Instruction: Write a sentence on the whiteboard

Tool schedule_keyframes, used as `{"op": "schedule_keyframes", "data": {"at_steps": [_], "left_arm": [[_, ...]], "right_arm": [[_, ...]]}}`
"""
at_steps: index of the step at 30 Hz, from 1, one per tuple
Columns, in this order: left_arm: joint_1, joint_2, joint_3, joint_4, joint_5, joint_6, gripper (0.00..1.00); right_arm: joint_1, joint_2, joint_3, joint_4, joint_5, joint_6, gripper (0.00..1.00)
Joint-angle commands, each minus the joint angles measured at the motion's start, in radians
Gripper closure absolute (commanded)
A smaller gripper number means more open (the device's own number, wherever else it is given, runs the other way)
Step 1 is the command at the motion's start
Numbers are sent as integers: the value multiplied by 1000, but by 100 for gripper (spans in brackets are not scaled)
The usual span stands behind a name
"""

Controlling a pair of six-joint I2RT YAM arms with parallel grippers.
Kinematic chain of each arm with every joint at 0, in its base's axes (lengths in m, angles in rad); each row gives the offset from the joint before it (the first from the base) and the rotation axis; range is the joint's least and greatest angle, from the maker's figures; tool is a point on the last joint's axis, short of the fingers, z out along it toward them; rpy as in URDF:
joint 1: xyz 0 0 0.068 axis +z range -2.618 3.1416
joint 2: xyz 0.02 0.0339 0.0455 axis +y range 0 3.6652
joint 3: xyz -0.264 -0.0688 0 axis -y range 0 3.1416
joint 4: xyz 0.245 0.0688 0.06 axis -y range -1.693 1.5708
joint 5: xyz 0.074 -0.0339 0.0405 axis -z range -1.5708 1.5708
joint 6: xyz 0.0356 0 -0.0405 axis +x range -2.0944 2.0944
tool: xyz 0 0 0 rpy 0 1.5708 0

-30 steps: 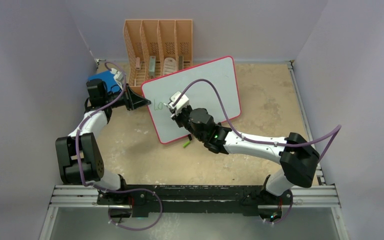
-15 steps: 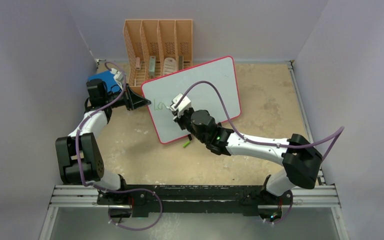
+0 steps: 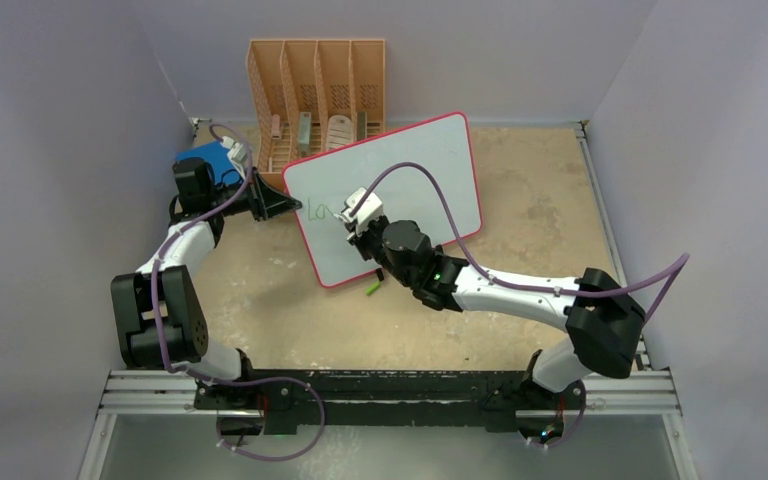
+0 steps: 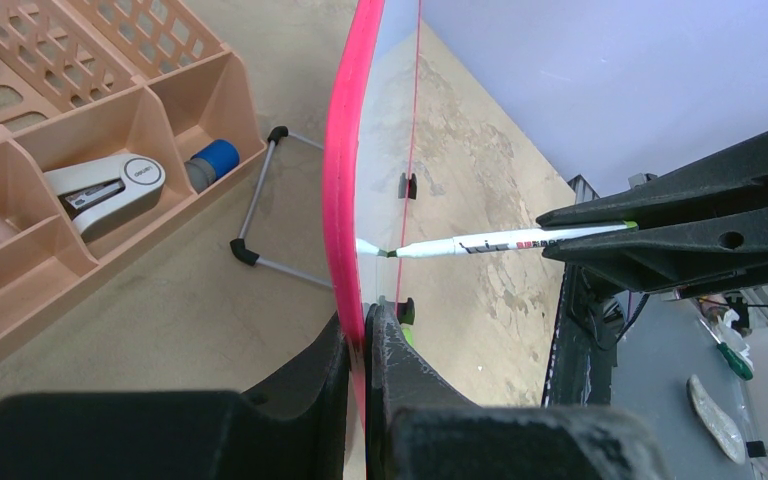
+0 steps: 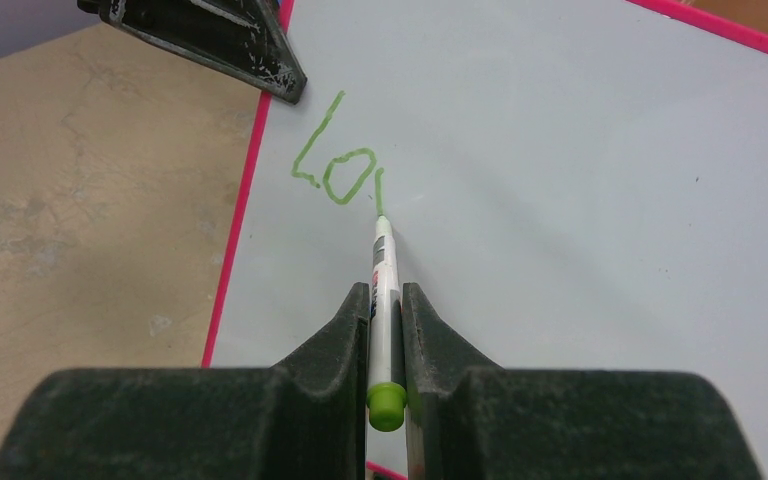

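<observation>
While the whiteboard (image 3: pixel 420 145) stands propped at the centre of the overhead view, just in front of the orange organizer (image 3: pixel 315 70), its pink left rim is seen pinched between the closed jaws of the left gripper (image 4: pixel 362 328). A green marker (image 5: pixel 384 265) is clamped tight in the jaws of the right gripper (image 5: pixel 385 300), with its tip pressed to the board's upper left area. Of the sentence (image 5: pixel 335 172), only "Lo" and one further upright stroke are noted in green, near the left rim.
</observation>
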Motion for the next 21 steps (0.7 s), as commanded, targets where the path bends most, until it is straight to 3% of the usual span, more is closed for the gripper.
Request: {"op": "schedule_keyframes", "data": {"at_steps": [1,21], "left_arm": [[-17,-21,27,8,4,44,100],[-17,-21,28,7,7,44,100]], "right_arm": [[-6,-13,30,34,43,-14,100],[-25,-2,68,52,43,-28,100]]}}
